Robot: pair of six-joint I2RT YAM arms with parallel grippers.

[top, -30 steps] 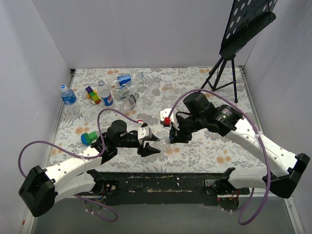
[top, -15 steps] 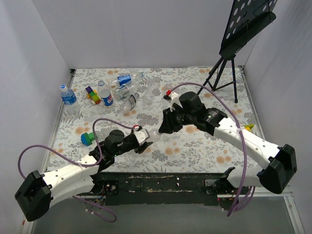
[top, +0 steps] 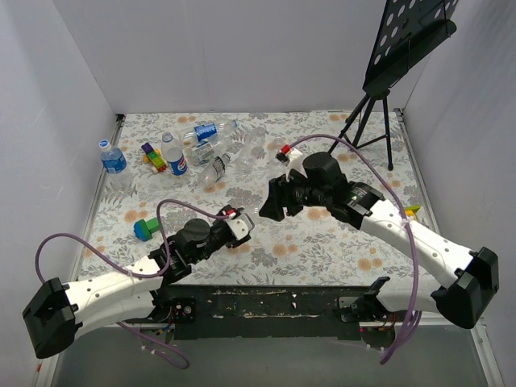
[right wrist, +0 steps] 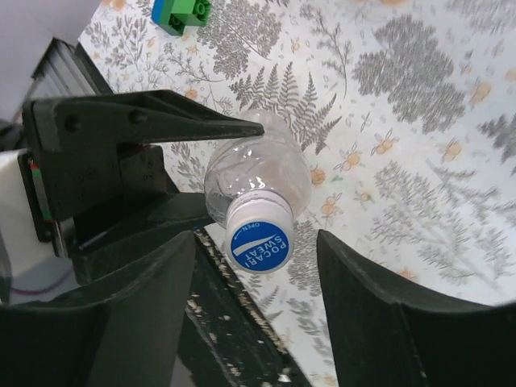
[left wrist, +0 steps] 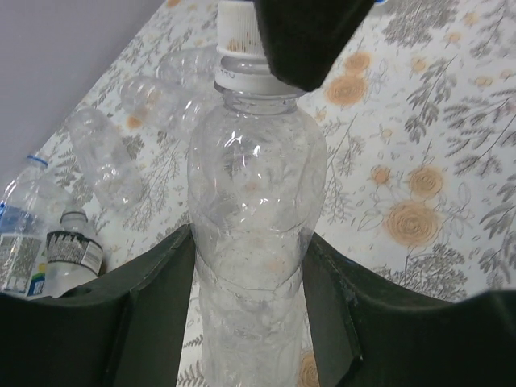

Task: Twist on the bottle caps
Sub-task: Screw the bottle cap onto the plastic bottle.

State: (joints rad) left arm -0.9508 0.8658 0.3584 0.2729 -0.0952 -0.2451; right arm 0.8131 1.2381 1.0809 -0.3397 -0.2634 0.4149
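My left gripper is shut on the body of a clear unlabelled bottle and holds it above the table, neck towards the right arm. A cap, white-sided with a blue top, sits on its neck. My right gripper is open, with one finger on each side of the cap and a gap on both sides. In the top view the right gripper meets the bottle near the table's middle. The left wrist view shows the cap partly behind a right finger.
Several more bottles lie in a heap at the back left, and two stand upright. A coloured toy block and a green-and-blue toy are on the left. A black tripod stand is at the back right, and a yellow block at the right.
Both grippers and the bottle have shifted left and farther from the near edge. In the last half second they have kept moving.
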